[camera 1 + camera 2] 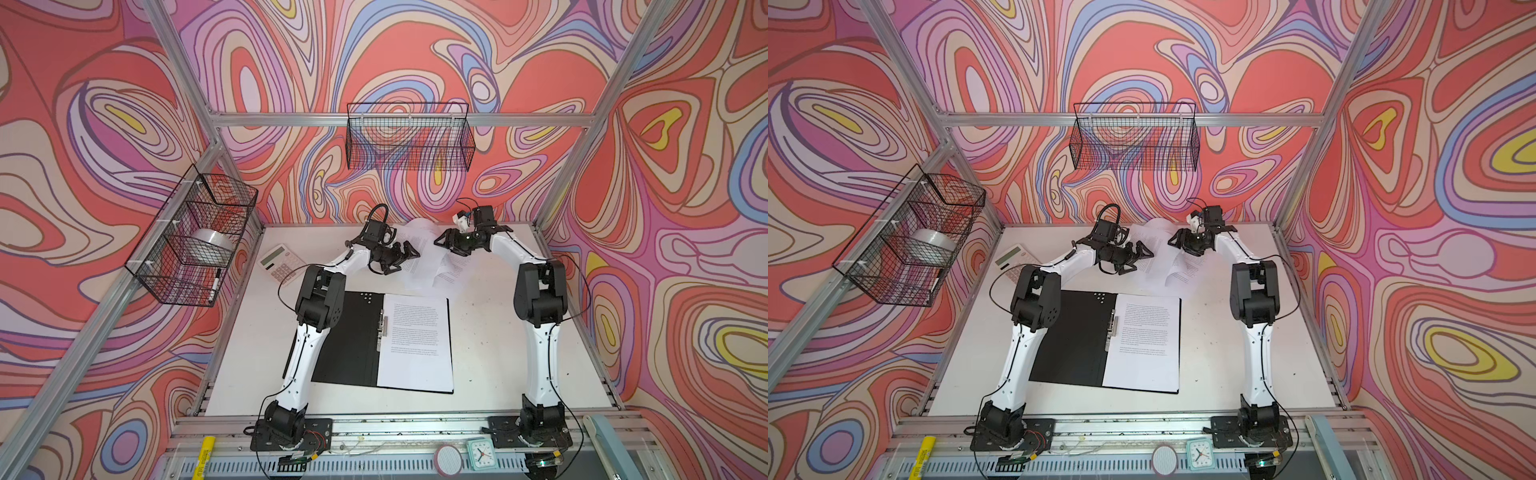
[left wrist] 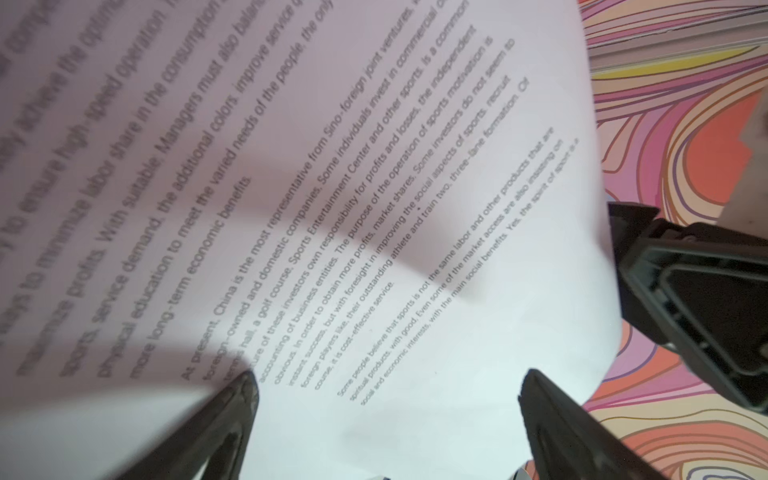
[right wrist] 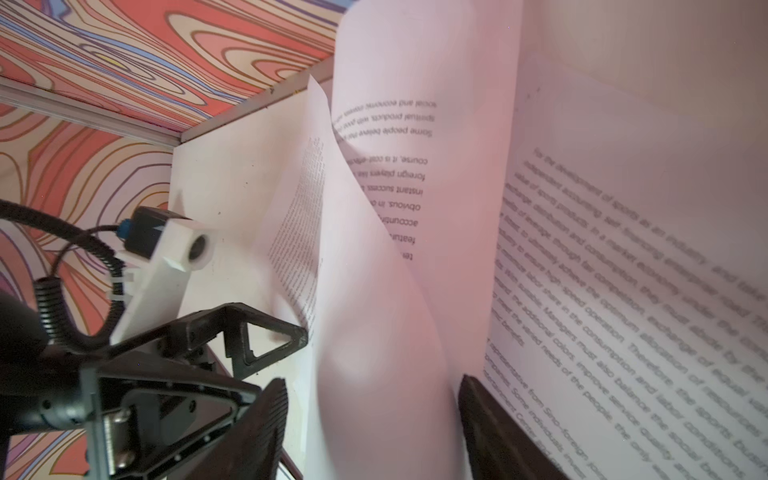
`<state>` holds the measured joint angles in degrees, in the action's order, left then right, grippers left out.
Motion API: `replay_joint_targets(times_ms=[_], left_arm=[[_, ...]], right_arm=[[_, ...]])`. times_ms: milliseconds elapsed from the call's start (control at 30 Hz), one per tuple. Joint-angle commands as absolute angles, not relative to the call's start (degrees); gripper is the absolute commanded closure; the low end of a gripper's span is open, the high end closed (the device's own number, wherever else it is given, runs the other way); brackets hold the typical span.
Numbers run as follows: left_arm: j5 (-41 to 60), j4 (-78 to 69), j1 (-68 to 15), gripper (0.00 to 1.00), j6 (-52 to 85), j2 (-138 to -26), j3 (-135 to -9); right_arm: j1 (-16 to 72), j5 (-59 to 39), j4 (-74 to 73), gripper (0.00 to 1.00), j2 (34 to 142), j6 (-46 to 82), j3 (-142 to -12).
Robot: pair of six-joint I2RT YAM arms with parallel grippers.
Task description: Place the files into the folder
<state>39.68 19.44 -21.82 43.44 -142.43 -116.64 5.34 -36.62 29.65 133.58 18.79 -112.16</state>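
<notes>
I've got the thin open folder (image 1: 353,340), black inside, flat on my white worktop (image 1: 498,353) with one printed white paper sheet (image 1: 415,345) on its right half. The rest of the printed sheets (image 1: 446,272) are curled up just behind the folder. Left jaws are wide open on nothing, right jaws apart around a loose curl.

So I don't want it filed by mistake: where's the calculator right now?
In both top views the calculator lies flat at the far left of the table, just beyond the far-left corner of the open folder.
</notes>
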Motion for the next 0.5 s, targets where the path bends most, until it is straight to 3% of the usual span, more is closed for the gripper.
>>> replay_joint_targets(times_ms=[0, 467], left_arm=[[38.9, 24.8, -22.1, 0.02, 42.6, -145.6, -115.4], [39.2, 25.0, -22.1, 0.02, 42.4, -146.2, -115.1]], right_arm=[[5.6, -37.7, 31.5, 0.31, 135.1, 17.8, -114.0], [5.6, -40.7, 32.1, 0.28, 137.5, 18.6, -116.0]])
